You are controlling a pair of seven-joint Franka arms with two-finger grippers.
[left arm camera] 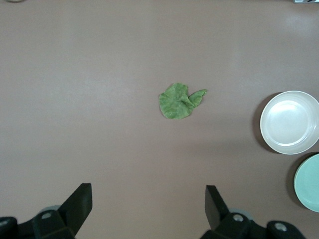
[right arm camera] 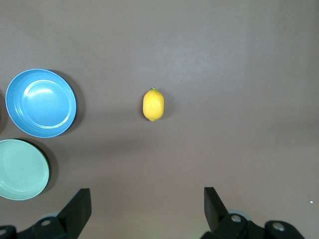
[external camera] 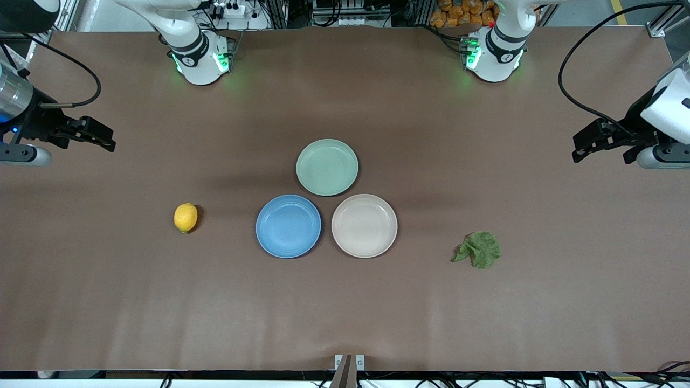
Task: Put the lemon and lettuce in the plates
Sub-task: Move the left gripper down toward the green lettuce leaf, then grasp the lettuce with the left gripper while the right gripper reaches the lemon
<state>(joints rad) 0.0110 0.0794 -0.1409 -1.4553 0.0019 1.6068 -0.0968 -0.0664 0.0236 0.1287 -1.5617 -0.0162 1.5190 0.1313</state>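
Observation:
The yellow-orange lemon lies on the brown table toward the right arm's end, beside the blue plate; it also shows in the right wrist view. The wrinkly green lettuce lies toward the left arm's end, beside the beige-pink plate; it also shows in the left wrist view. Both plates are empty and lie close side by side mid-table. My right gripper is open and empty, high over its end of the table. My left gripper is open and empty, high over its end.
A pale green plate, empty, sits close to the two others, farther from the front camera. The arm bases stand along the table's far edge. A small bracket sits at the table's near edge.

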